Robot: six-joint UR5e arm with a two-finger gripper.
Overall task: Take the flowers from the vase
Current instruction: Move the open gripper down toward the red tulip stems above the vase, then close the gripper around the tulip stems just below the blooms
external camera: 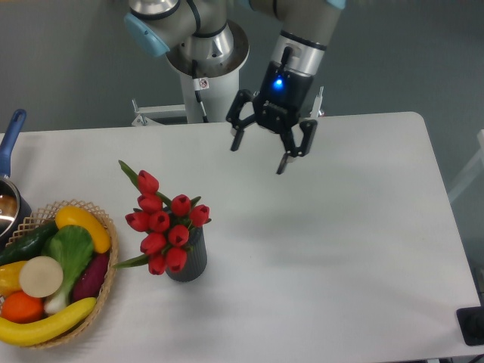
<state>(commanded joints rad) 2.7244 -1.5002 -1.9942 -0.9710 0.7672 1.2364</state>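
One basket [106, 287] flanks flowers [165, 227] in vase [189, 261] — end effector [259, 154] released, well apart.

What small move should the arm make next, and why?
Probably shift the tool forward and to the image's left, over the flowers. It hangs open and empty, well up and right of them, while the bunch sits untouched in the vase.
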